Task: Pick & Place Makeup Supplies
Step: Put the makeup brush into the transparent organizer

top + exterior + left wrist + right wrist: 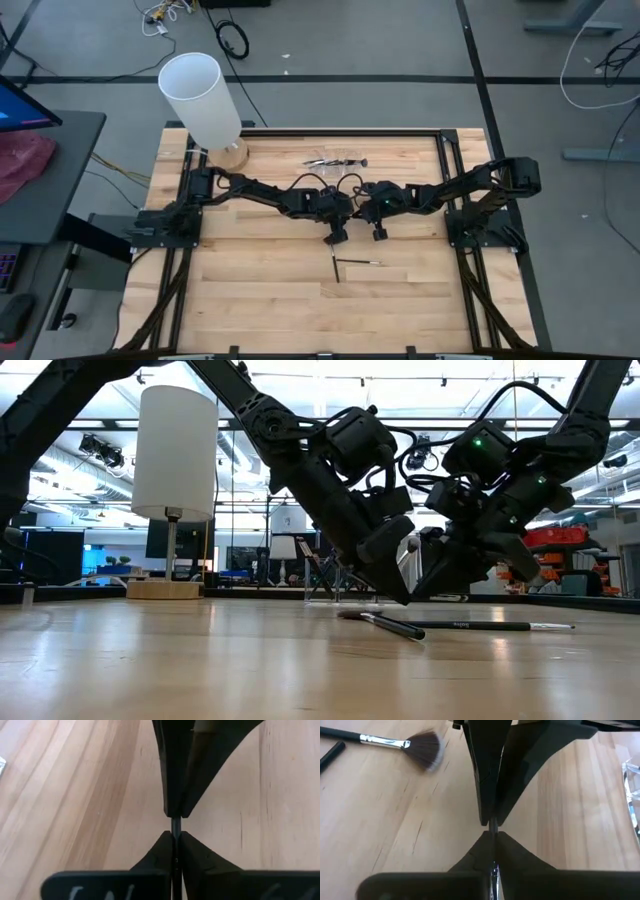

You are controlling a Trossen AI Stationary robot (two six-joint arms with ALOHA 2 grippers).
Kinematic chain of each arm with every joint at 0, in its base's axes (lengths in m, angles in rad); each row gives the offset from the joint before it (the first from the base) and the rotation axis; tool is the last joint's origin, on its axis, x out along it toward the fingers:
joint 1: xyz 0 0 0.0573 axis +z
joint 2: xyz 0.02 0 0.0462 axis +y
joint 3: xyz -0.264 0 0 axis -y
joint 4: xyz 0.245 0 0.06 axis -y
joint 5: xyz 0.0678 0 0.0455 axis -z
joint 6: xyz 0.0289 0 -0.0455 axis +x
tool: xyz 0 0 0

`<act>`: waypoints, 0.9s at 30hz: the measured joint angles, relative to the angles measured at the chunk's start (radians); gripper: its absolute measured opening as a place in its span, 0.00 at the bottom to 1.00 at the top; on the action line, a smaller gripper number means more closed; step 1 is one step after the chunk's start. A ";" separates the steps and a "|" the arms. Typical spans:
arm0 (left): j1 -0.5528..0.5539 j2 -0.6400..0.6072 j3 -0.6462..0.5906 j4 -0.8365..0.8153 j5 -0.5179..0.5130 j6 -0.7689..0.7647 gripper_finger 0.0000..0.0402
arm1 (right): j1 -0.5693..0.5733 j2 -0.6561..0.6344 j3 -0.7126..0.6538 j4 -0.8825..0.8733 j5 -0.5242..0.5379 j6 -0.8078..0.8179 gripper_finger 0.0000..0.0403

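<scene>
Two thin makeup brushes lie flat on the table, toward its near edge: a dark-handled one (336, 268) (392, 625), and a fan brush with a silvery ferrule (358, 262) (490, 626) (422, 747). More brushes show in a clear holder (335, 160) toward the far edge. Both arms reach to the table's middle. My left gripper (335, 236) (400, 595) (175, 834) and my right gripper (380, 233) (432, 588) (494, 834) are shut, side by side. They slant down just above the wood, a little far of the loose brushes. A thin dark sliver shows at each pair of fingertips; what it is I cannot tell.
A tall white cylinder (200, 98) (175, 455) stands on a round wooden base at the far left corner. A black frame (450, 180) runs along the table's sides. Bare wood lies near of the loose brushes. A desk with a monitor stands left of the table.
</scene>
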 joint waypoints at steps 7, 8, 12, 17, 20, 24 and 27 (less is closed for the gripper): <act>-0.015 -0.002 -0.001 -0.055 -0.026 -0.015 0.06 | 0.001 -0.006 0.001 0.062 -0.008 0.007 0.20; -0.021 -0.002 0.000 -0.069 -0.044 -0.016 0.05 | 0.001 -0.012 0.001 0.063 -0.008 0.018 0.23; -0.049 -0.013 0.001 -0.137 -0.103 -0.068 0.04 | 0.002 -0.087 0.001 0.056 0.002 0.101 0.32; -0.089 -0.101 -0.003 -0.251 -0.122 -0.081 0.04 | 0.017 -0.255 0.001 -0.013 0.013 0.163 0.36; -0.114 -0.210 -0.002 -0.308 -0.180 -0.065 0.04 | 0.048 -0.374 0.001 -0.071 0.011 0.166 0.37; -0.146 -0.360 -0.002 -0.370 -0.245 -0.038 0.04 | 0.094 -0.520 0.001 -0.143 0.011 0.177 0.36; -0.187 -0.482 -0.018 -0.367 -0.324 -0.007 0.04 | 0.124 -0.598 -0.001 -0.180 0.011 0.178 0.36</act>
